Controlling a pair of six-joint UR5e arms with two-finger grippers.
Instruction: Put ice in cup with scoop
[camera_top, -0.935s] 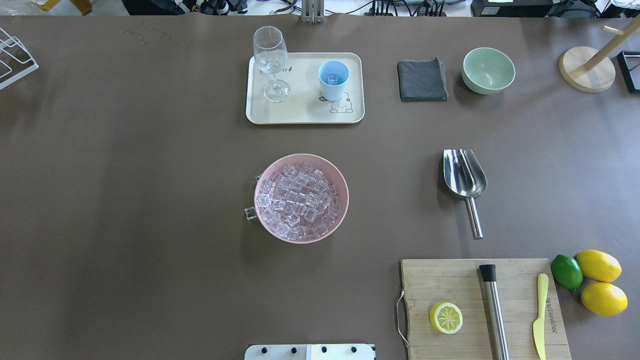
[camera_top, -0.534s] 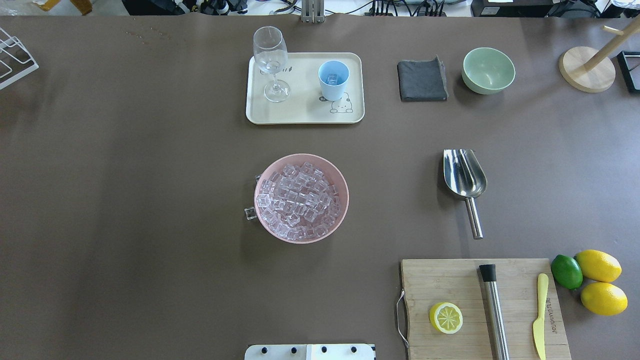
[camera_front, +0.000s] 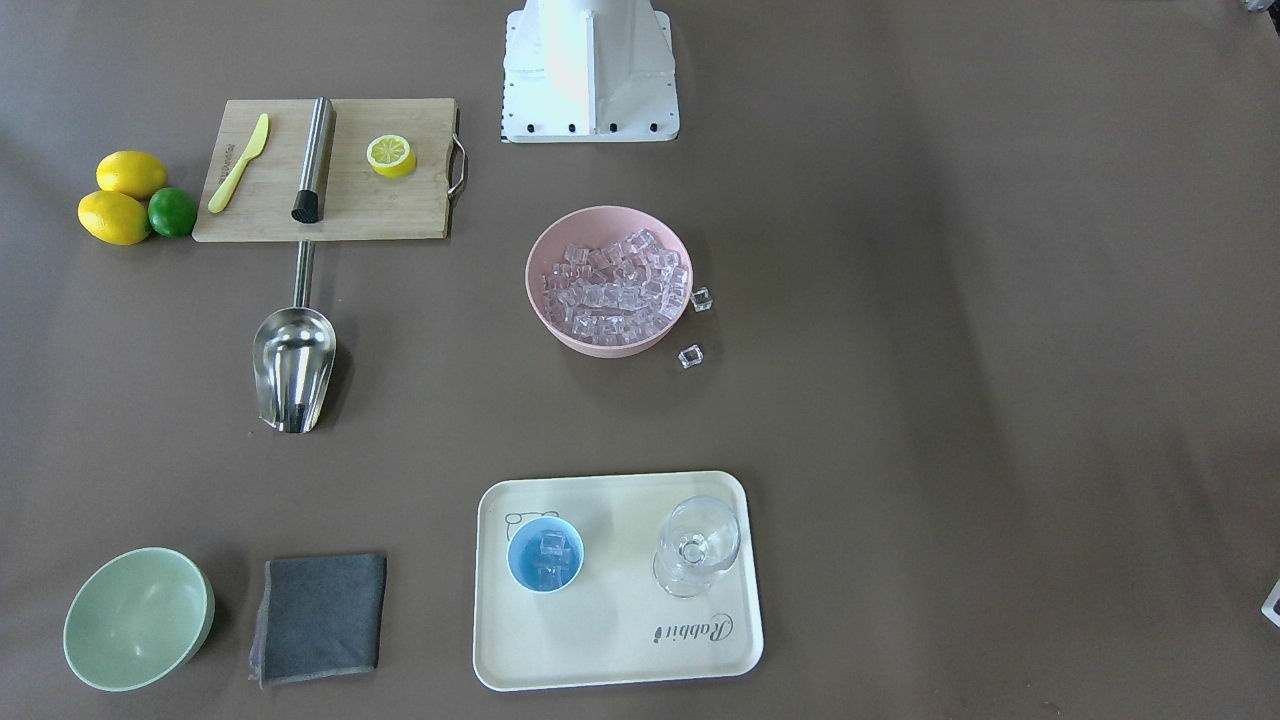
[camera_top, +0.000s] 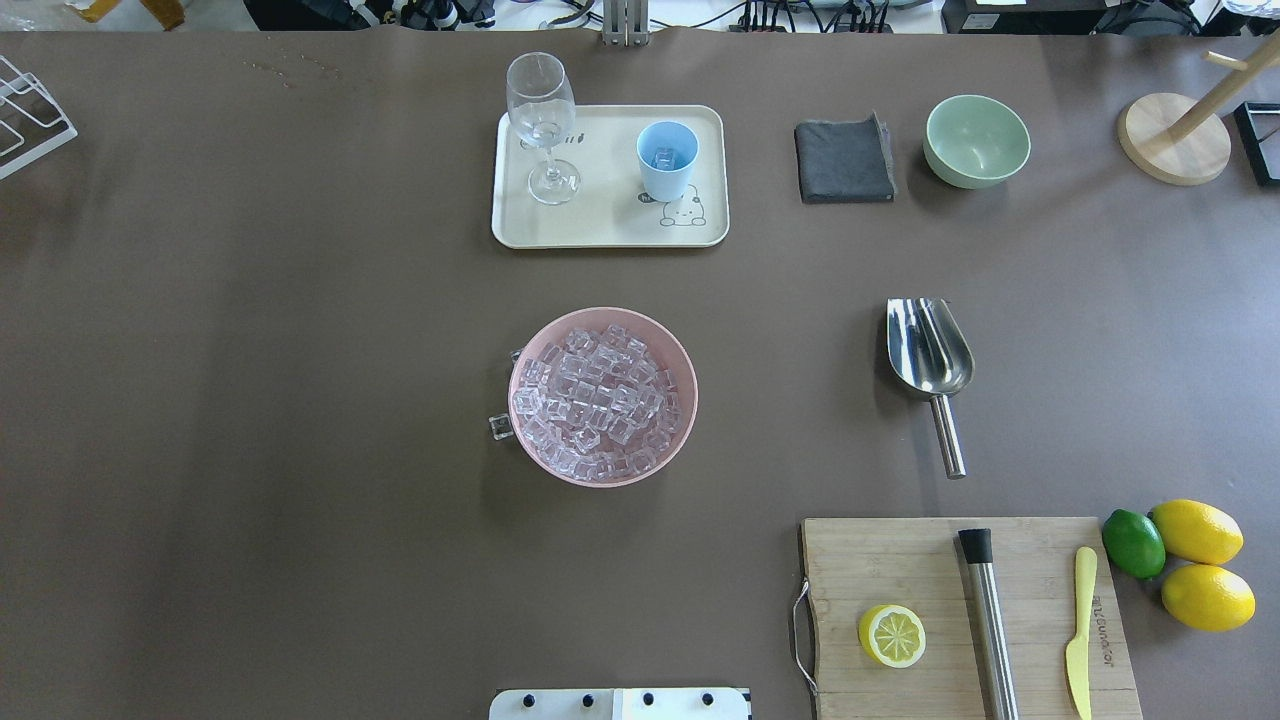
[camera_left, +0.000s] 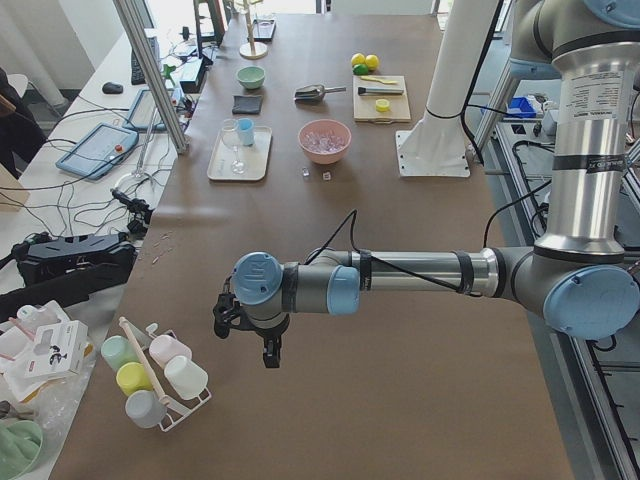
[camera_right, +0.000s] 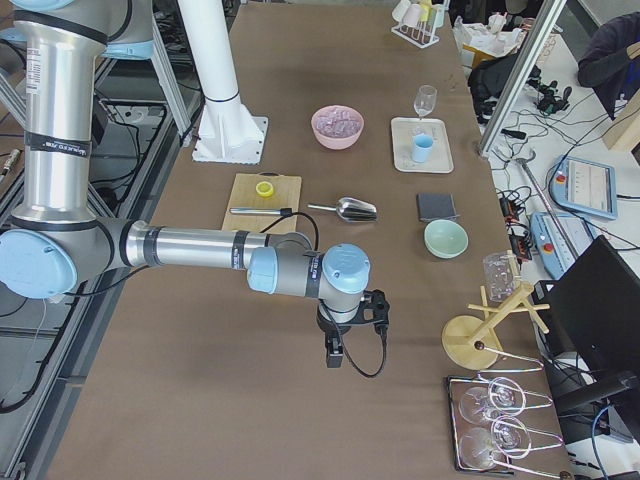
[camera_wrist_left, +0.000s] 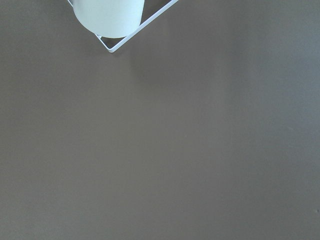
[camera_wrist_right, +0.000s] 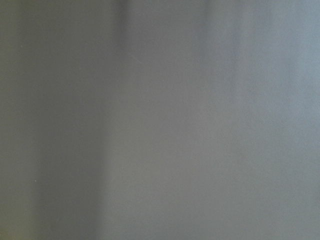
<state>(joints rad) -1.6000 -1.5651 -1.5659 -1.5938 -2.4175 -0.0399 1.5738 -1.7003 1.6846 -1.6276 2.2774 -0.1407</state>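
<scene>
Scoop (camera_top: 930, 350) lies unheld on worktop (camera_top: 300, 400), well right of pink bowl (camera_top: 678, 352) of ice (camera_top: 595, 400); cup (camera_top: 665, 185) on tray (camera_top: 600, 225) holds few cubes. Far off, left fingers (camera_left: 270, 352) and right fingers (camera_right: 333, 352) hover; spread: cannot tell.

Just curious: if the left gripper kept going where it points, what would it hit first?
The left gripper points straight down, so most likely the brown table directly beneath it.
</scene>
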